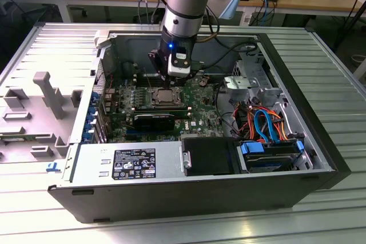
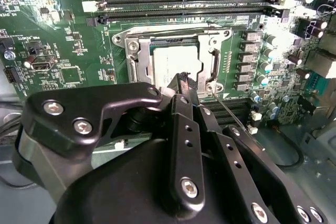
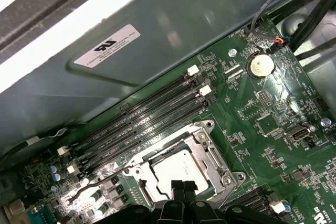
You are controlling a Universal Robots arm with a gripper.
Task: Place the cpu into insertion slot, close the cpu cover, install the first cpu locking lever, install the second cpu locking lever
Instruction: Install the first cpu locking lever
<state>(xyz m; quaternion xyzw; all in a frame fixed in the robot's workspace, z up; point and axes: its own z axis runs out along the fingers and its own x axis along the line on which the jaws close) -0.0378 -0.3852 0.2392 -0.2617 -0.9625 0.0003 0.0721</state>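
The cpu (image 3: 178,169) sits flat in the insertion slot (image 3: 137,181), its pale metal face showing through the central cut-out of the cpu cover (image 3: 206,149), which lies closed over it on the green motherboard (image 3: 273,124). In the second wrist view I see the same arrangement: the cpu (image 2: 173,59) framed by the cpu cover (image 2: 210,51), with the insertion slot (image 2: 122,39) showing at its silvery rim. From my remote station, the gripper (image 2: 185,85) hangs right over the socket, and its black fingers (image 2: 184,80) look pressed together at the tip, with nothing visibly pinched between them. A thin wire locking lever (image 2: 228,111) runs slantwise along the side of the socket just beside the fingers; I cannot tell whether they touch it. A second thin wire lever (image 3: 97,182) lies along the opposite side of the socket in the first wrist view, near the long black memory slots (image 3: 147,124). In the exterior view, the arm (image 1: 186,4) reaches down into the open computer case (image 1: 68,192), which rests on a ribbed metal desk (image 1: 320,221), with the gripper (image 1: 170,78) low over the cpu (image 1: 166,96).
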